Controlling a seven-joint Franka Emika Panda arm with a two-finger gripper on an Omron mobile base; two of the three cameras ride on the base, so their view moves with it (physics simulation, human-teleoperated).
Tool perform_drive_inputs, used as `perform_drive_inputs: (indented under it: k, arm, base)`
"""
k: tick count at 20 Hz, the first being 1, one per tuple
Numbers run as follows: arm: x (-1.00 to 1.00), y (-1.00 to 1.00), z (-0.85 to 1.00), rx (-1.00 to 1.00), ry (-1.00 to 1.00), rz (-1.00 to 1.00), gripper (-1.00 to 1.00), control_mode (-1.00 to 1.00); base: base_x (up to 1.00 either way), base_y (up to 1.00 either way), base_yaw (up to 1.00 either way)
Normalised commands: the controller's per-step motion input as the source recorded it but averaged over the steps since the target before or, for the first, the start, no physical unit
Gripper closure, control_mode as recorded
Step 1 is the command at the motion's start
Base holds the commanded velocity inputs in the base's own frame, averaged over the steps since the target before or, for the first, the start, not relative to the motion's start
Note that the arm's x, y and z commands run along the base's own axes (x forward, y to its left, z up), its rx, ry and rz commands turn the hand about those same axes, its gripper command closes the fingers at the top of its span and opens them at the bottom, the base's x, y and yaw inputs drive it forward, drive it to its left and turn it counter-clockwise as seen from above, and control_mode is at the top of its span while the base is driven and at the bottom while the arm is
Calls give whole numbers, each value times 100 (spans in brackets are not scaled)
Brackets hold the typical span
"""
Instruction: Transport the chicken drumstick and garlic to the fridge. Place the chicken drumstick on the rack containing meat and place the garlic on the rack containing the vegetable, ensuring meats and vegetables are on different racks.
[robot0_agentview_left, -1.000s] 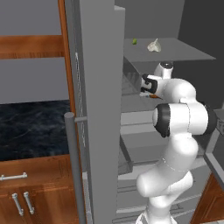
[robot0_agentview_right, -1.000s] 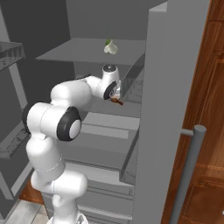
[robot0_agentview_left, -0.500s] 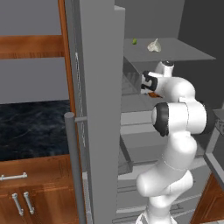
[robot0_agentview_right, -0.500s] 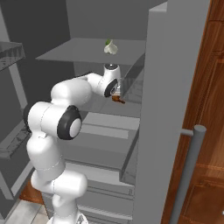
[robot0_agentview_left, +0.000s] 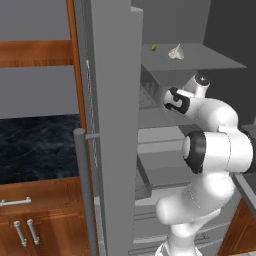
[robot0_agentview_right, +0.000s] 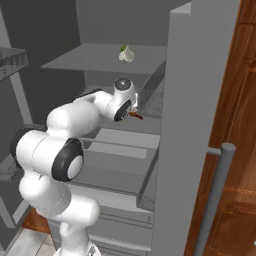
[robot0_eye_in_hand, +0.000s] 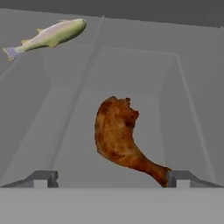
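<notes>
The fingers (robot0_eye_in_hand: 111, 178) stand spread wide, one tip at each lower corner of the hand view, clamping nothing. The drumstick (robot0_eye_in_hand: 124, 139) lies on the second shelf (robot0_eye_in_hand: 183, 131) between them, thick end away from the hand, thin end touching or just beside the right tip; contact cannot be confirmed. A fish (robot0_eye_in_hand: 48, 35) lies farther back on the same shelf, to the left. In the right base view the drumstick (robot0_agentview_right: 135, 115) shows as an orange sliver at the hand. The garlic (robot0_agentview_left: 175, 52) rests on the top shelf (robot0_agentview_left: 220, 59) of the fridge (robot0_agentview_left: 112, 125), near a small green item (robot0_agentview_left: 154, 47).
</notes>
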Motion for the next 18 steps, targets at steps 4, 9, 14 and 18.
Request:
perform_drive_inputs:
  k: [4,9,14,18]
  arm:
    - [-88,4,38,-5,-26,0,-100,-100]
    - [-100,3,98,-3,-8,1,-100,-100]
    - [-100,10,100,0,5,0,-100,-100]
    - [-100,37,88,6,33,0,-100,-100]
  base:
    - [0,0,0]
    - [0,0,0]
    - [0,0,0]
    - [0,0,0]
